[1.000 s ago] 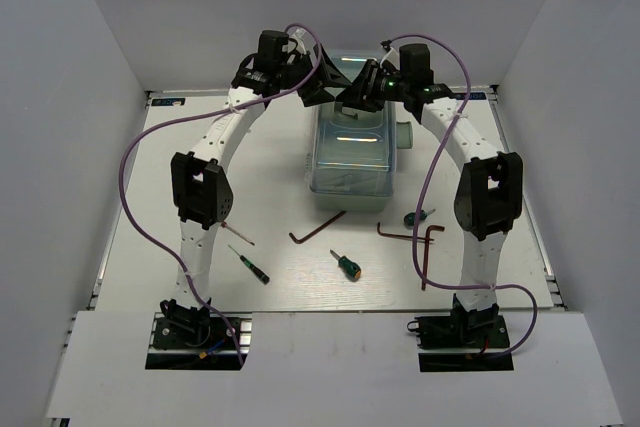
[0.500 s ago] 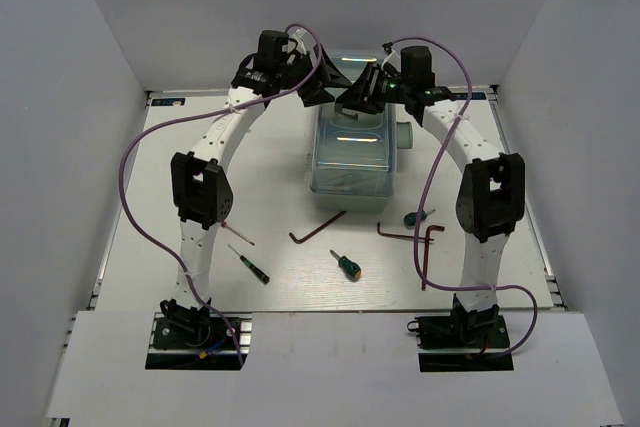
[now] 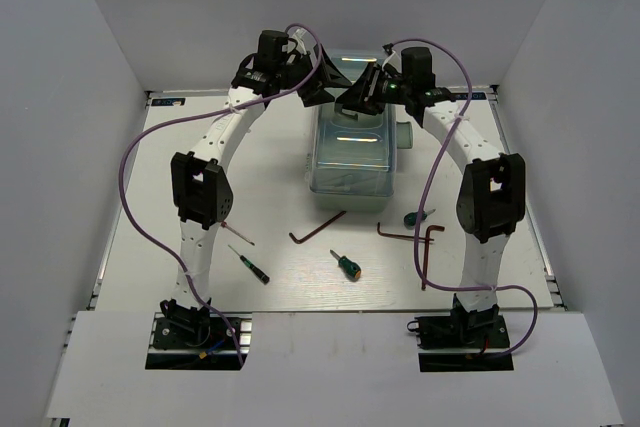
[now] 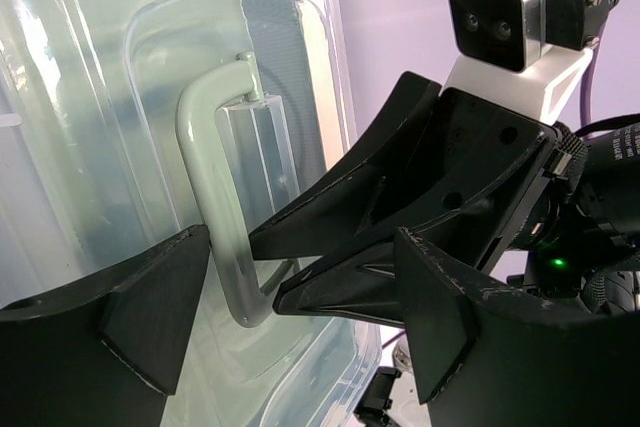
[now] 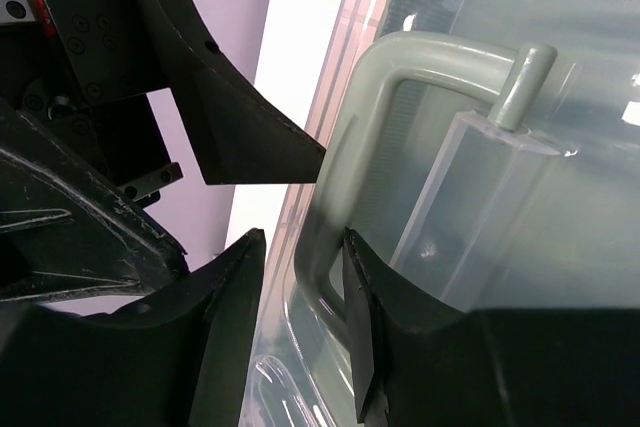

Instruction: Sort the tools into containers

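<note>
- Your right gripper (image 5: 305, 237) had its jaws part-way apart, one finger on each side of a leg of the pale green handle (image 5: 400, 57). You could not tell whether they pressed on it.
- Your left gripper (image 4: 302, 235) stood wide and held nothing. It hung just beside the right one, with the handle and the right fingers showing between its own fingers.
- Both grippers were over the far end of the toolbox (image 3: 350, 172). The handle sat in a recess of its clear lid (image 4: 60, 97), which was closed.
- The toolbox stood mid-table (image 3: 150, 147), toward the far side.
- The tools lay on the table, on the near side of the box:
  - a dark hex key (image 3: 317, 228) just off its near edge
  - a blue-handled screwdriver (image 3: 413, 217) to the right, beside a larger hex key (image 3: 410, 235)
  - a green-handled screwdriver (image 3: 348, 266) nearer to you
  - to the left, a dark-handled screwdriver (image 3: 252, 267) and a thin one (image 3: 238, 235) beside the left arm (image 3: 200, 197)
</note>
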Controlling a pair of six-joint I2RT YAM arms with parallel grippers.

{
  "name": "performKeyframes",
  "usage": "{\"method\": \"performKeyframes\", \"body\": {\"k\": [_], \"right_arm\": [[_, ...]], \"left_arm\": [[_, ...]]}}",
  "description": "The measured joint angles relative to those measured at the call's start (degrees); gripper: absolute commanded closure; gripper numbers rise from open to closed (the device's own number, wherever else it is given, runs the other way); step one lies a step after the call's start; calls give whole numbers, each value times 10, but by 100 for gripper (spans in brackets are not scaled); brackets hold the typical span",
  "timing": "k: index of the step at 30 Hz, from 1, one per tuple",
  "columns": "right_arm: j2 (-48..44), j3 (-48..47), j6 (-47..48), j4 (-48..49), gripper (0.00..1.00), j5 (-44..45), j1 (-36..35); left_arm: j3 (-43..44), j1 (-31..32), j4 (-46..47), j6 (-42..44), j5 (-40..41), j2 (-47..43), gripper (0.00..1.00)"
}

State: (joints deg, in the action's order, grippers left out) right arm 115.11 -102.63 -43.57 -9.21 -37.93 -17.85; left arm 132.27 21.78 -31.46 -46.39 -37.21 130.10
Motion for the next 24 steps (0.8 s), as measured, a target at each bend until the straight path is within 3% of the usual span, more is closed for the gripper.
{"method": "performKeyframes", "body": {"k": [18, 24], "right_arm": [[-1, 19, -47, 50, 59, -31, 8], [-1, 20, -35, 40, 47, -35, 10]], "left_arm": [[-3, 3, 7, -4, -25, 6, 15], [-3, 2, 6, -4, -33, 7, 15]]}}
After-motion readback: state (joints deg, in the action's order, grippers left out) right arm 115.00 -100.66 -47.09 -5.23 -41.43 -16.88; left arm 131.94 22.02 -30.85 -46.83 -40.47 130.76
